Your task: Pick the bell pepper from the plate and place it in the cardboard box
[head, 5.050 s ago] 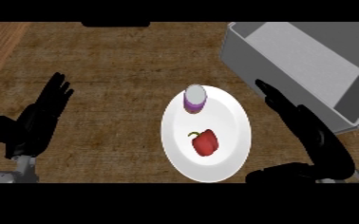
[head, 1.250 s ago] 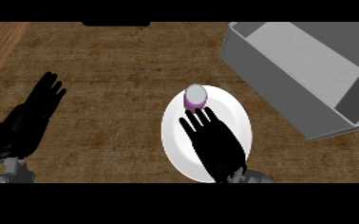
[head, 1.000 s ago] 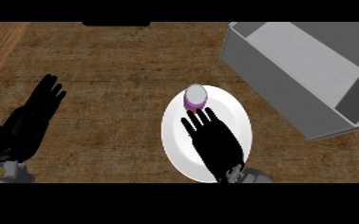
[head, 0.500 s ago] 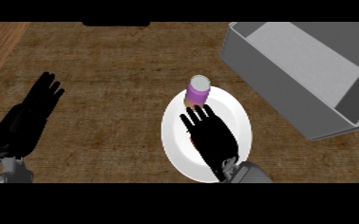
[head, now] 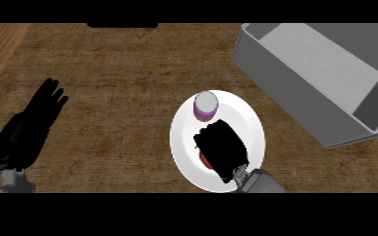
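A white plate (head: 251,125) lies on the wooden counter at centre. My right hand (head: 221,147) is over its lower half with fingers curled down round the red bell pepper (head: 206,160), of which only a sliver shows at the hand's lower left. A purple can with a grey lid (head: 206,106) stands on the plate's upper edge, just beyond the fingers. The grey box (head: 310,75) stands open at the upper right, apart from the plate. My left hand (head: 33,125) rests open at the left edge, fingers up.
The counter (head: 118,70) is brown wood. A dark object (head: 122,25) sits at the far edge, top centre. The box's near wall stands a short way to the right of the plate.
My right hand was spread flat over the plate; its fingers have now curled in round the bell pepper. The can has settled back toward the hand; the left hand stays where it was.
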Controlling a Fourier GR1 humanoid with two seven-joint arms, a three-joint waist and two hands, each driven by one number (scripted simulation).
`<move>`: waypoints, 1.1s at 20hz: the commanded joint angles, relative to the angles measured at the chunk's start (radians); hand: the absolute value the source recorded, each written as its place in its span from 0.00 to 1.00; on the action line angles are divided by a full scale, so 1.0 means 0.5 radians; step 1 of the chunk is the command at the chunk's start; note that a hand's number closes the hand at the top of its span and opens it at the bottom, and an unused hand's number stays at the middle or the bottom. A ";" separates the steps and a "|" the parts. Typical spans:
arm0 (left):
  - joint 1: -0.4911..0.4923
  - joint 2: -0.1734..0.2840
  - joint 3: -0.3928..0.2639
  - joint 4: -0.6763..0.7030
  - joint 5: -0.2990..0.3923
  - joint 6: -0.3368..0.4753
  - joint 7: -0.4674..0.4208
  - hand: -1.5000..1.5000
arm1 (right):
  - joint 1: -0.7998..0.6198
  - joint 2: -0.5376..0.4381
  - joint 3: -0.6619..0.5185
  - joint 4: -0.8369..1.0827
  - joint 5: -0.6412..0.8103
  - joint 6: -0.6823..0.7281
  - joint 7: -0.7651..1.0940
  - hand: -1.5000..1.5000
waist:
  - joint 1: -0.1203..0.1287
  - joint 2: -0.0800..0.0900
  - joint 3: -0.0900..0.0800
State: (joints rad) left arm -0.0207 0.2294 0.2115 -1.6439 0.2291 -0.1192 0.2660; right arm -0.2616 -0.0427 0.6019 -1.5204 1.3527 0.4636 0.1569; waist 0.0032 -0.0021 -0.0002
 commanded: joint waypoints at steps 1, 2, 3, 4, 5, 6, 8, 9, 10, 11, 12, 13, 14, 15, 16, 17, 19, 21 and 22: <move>-0.153 -0.009 0.021 0.115 -0.032 0.043 0.012 0.50 | 0.000 0.021 -0.038 -0.027 0.037 0.029 -0.052 1.00 | -0.007 0.004 0.000; -0.021 -0.061 -0.055 -0.072 -0.069 0.058 0.066 0.50 | -0.007 0.000 -0.049 -0.052 0.027 0.058 -0.103 1.00 | -0.003 0.003 0.001; -0.036 0.019 0.017 -0.114 0.001 0.001 0.135 0.50 | 0.002 -0.001 -0.037 -0.055 0.057 0.034 -0.101 1.00 | -0.002 0.003 0.001; 0.057 -0.025 0.016 -0.121 -0.006 -0.001 0.065 0.50 | 0.151 -0.001 0.064 -0.070 0.103 -0.113 -0.066 1.00 | -0.002 0.002 0.001; 0.023 -0.015 -0.013 -0.153 0.003 -0.002 0.130 0.50 | -0.186 0.081 -0.209 0.178 -0.060 0.026 -0.033 1.00 | 0.009 0.005 0.001; -0.158 0.016 0.038 0.119 -0.020 -0.005 -0.005 0.50 | -0.201 0.082 -0.239 0.200 -0.185 -0.031 0.118 1.00 | 0.003 0.012 0.000; -0.046 -0.059 -0.048 -0.007 -0.057 0.038 0.053 0.50 | -0.315 0.083 -0.594 0.344 -0.293 0.047 0.129 1.00 | 0.019 0.020 0.001; -0.039 -0.027 -0.026 -0.094 -0.008 0.013 0.099 0.50 | -0.383 0.084 -0.654 0.434 -0.397 0.054 0.298 1.00 | 0.063 0.024 0.002; -0.035 -0.033 -0.016 -0.047 -0.011 0.000 0.039 0.50 | -0.440 0.084 -0.816 0.497 -0.442 0.033 0.325 1.00 | 0.065 0.034 0.002; -0.015 -0.067 -0.044 0.031 -0.045 -0.016 -0.047 0.50 | -0.547 0.084 -0.911 0.599 -0.460 0.036 0.291 1.00 | 0.053 0.035 0.000; -0.038 -0.024 -0.030 -0.046 -0.037 -0.005 0.034 0.50 | -0.693 0.085 -0.905 0.697 -0.500 0.027 0.413 1.00 | 0.070 0.025 0.001; 0.015 -0.029 -0.003 0.027 -0.036 -0.045 -0.075 0.50 | -0.774 0.085 -0.958 0.809 -0.430 -0.067 0.324 1.00 | 0.050 0.021 0.000; 0.040 -0.064 -0.047 -0.087 -0.043 -0.002 0.009 0.50 | -0.883 0.085 -0.969 0.872 -0.434 -0.072 0.421 1.00 | 0.057 0.016 0.001; -0.048 -0.011 0.009 -0.009 0.011 -0.029 0.053 0.50 | -0.872 0.052 -1.028 0.951 -0.389 -0.196 0.303 1.00 | 0.035 0.017 0.001; -0.073 0.048 0.066 -0.047 0.064 -0.039 0.142 0.50 | -0.946 0.085 -0.938 0.921 -0.460 -0.179 0.429 1.00 | 0.033 0.011 0.001; -0.098 -0.069 -0.054 -0.011 -0.068 0.045 0.055 0.50 | -1.000 0.085 -0.942 1.008 -0.428 -0.267 0.386 1.00 | 0.026 0.012 0.001; -0.051 -0.031 -0.006 -0.084 -0.044 0.038 0.089 0.50 | -1.094 0.085 -0.954 1.010 -0.459 -0.316 0.426 1.00 | 0.030 0.010 0.001; -0.030 -0.012 0.036 0.092 -0.017 -0.061 -0.062 0.50 | -0.979 0.085 -0.823 0.640 -0.516 -0.217 0.505 1.00 | 0.004 0.002 -0.001; -0.095 -0.022 0.044 0.048 -0.002 0.010 0.043 0.50 | -1.137 0.085 -0.929 0.672 -0.478 -0.177 0.502 1.00 | 0.006 0.002 0.000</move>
State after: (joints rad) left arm -0.0533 0.2168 0.2181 -1.6417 0.2198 -0.1171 0.2885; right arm -0.7457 -0.0034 0.1525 -1.1361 1.1296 0.3652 0.3669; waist 0.0119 0.0021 0.0001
